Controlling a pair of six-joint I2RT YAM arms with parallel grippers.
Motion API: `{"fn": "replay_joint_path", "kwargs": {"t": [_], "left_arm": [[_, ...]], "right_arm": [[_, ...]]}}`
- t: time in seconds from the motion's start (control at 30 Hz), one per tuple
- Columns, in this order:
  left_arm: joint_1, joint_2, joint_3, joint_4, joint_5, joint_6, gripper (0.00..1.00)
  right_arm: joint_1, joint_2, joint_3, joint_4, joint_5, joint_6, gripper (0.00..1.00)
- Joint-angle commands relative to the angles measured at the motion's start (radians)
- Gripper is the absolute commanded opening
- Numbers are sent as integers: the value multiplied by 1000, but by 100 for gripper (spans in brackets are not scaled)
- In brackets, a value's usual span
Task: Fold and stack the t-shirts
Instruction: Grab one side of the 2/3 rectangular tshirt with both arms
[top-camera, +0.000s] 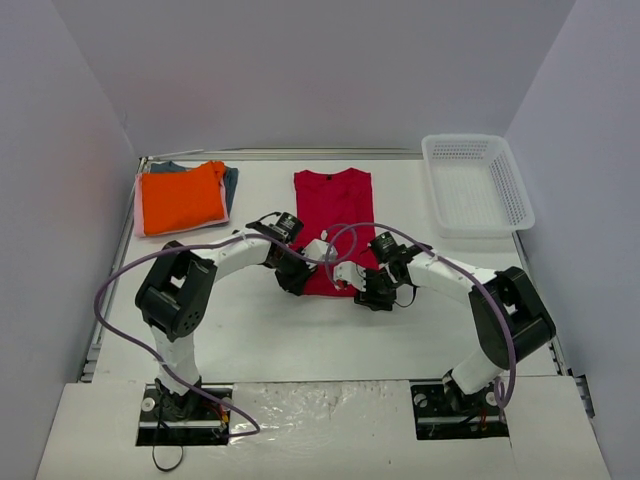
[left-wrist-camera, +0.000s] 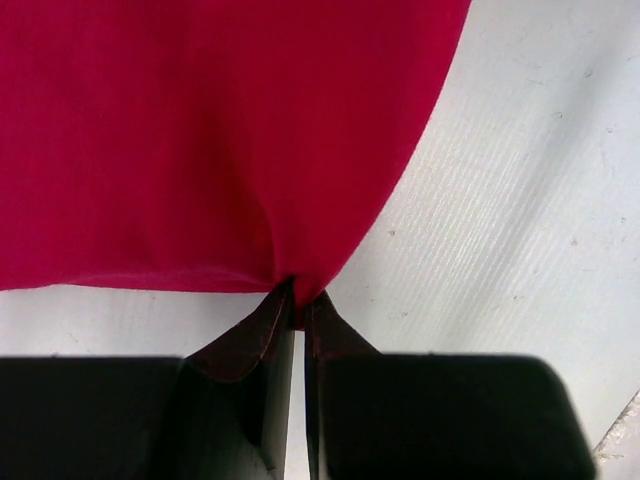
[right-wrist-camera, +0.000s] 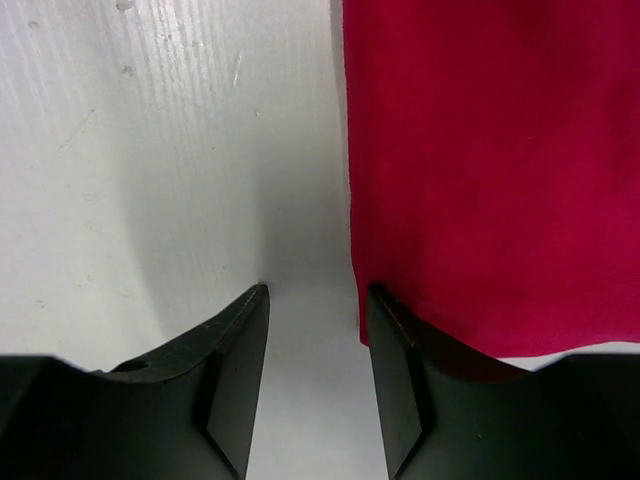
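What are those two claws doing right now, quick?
Left gripper: closed, pinching the hem of the red t-shirt.
Right gripper: open at the same shirt's edge, gripping nothing.

One red t-shirt (top-camera: 333, 205), three stacked folded t-shirts (top-camera: 180, 198), one white basket (top-camera: 512, 190), two arms (top-camera: 228, 256).

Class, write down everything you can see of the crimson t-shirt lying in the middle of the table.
The crimson t-shirt is plain soft cloth, lying flat on the white table as a long narrow shape, neckline at the far end, hem toward the arms. The left gripper is shut on a near hem corner, puckering the cloth. The right gripper stands open at another near corner, one finger at the cloth's edge, nothing pinched.
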Motion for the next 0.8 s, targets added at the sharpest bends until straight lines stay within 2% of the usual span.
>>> {"fn": "replay_joint_path", "kwargs": {"t": [0.0,0.23,0.4,0.6,0.77], "left_arm": [[-3,-5,28,-36,35,18,2],[-5,-11,13,-39,34,32,2],[-5,-8,8,-41,32,38,2],[-5,-7,7,-38,34,38,2],[-5,-1,8,-38,40,38,3]], "right_arm": [[7,25,26,3,27,9,40],[-4,25,45,7,43,17,36],[-16,15,56,-2,46,20,27],[-19,-60,54,-26,27,12,28],[-39,-46,54,-25,32,-6,32]]}}
